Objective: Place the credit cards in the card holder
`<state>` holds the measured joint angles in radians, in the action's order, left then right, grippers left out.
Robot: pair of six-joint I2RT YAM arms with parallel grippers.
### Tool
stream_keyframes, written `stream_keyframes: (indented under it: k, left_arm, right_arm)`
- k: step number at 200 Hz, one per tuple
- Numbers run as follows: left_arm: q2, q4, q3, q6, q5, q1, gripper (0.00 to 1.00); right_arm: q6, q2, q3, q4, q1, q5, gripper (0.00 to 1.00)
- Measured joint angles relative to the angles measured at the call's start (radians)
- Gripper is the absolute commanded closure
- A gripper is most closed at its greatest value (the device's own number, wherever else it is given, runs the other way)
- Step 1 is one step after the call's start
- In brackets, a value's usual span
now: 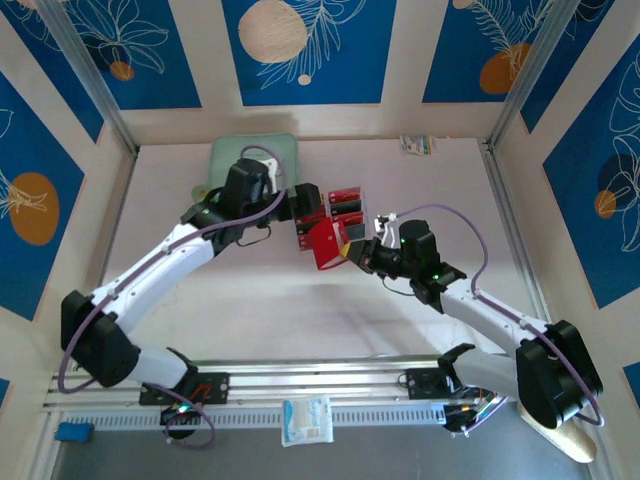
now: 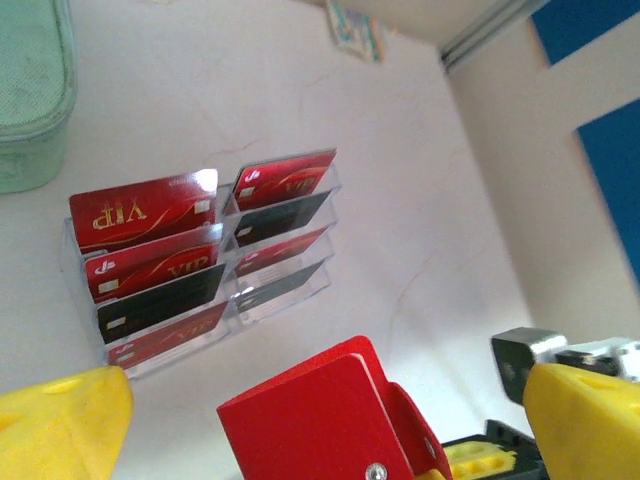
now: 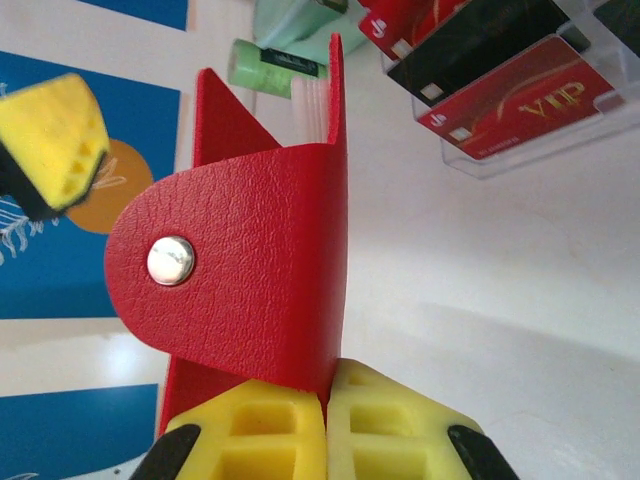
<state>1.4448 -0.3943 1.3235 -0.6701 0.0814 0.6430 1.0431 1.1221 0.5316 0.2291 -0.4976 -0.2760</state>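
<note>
card holder [image 3: 250,260], pinched in right gripper [image 3: 327,425]

Overhead plus 2 close wrist views, card holder [image 1: 325,245] shared

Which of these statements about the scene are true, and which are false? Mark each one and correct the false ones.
1. The right gripper is shut on the red card holder. True.
2. The left gripper is shut on a card. False: its jaws stand wide open and grip nothing.
3. The credit cards stand in a clear rack. True.
4. In the top view, the mint-green case lies to the right of the cards. False: it lies to their left, near the back wall.
</note>
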Motion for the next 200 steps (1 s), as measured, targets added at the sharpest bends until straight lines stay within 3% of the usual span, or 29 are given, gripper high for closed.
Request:
stream_keyframes:
  k: [50,102,146,200]
  left_arm:
    - [0.205,-0.202,0.174,0.09,-0.103,0.07,0.0]
    - [0.304,-0.286,0.198,0.122,-0.146,0.102,0.0]
    - [0.287,-0.302,0.165,0.131,-0.185,0.102,0.0]
    - [0.142,-0.321,-0.003,0.151,-0.225,0.102,0.0]
  right_arm:
    - [-0.024,0.0,-0.001,-0.037,-0.02,0.026,1.0]
    - [-0.031,0.0,-0.001,-0.048,-0.024,0.04,1.0]
    - [-0.031,0.0,-0.008,-0.066,-0.018,0.045,1.0]
    - [-0.029,-0.002,-0.047,-0.068,-0.005,0.063,1.0]
